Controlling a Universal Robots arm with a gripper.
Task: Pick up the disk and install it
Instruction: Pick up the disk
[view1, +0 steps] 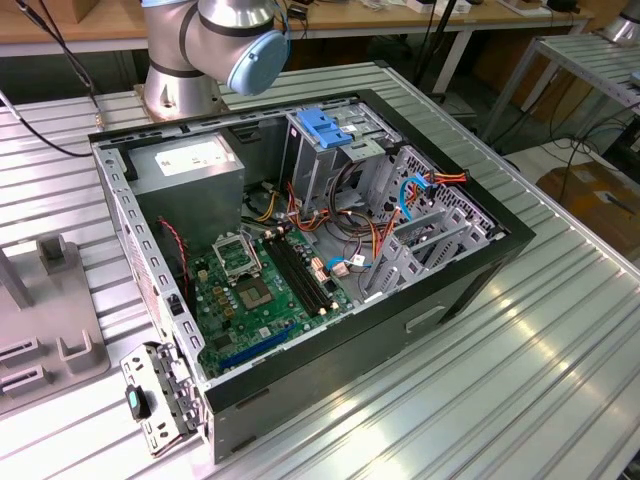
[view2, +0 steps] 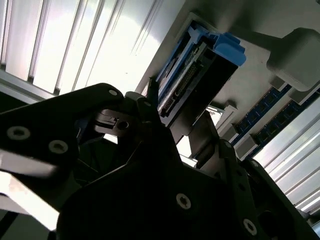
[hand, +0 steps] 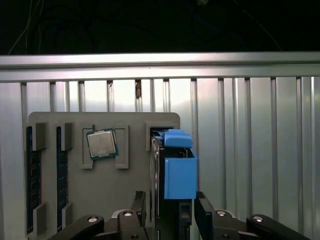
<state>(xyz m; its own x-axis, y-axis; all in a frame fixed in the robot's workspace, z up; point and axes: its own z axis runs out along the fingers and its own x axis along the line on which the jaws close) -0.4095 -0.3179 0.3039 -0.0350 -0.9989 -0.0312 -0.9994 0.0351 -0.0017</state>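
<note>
The disk (hand: 172, 165), a silver-grey drive in a bright blue carrier, stands on edge in a slot of a grey holder plate (hand: 135, 122) in the first wrist view. My gripper (hand: 172, 206) straddles it, with one dark finger (hand: 141, 202) beside each flat side, and is still closing on the disk. In the second wrist view the disk (view2: 200, 70) rises from the same holder (view2: 260, 85) with its connector edge toward the camera. There the gripper (view2: 175, 117) straddles the end of the disk nearest the camera.
A processor chip (hand: 101, 144) and memory sticks (hand: 32, 170) sit in other recesses of the holder. The exterior view shows the open computer case (view1: 480, 270) on the ribbed metal table. Its drive cage carries a blue bracket (view1: 325, 125). The arm's base (view1: 215, 50) stands behind the case.
</note>
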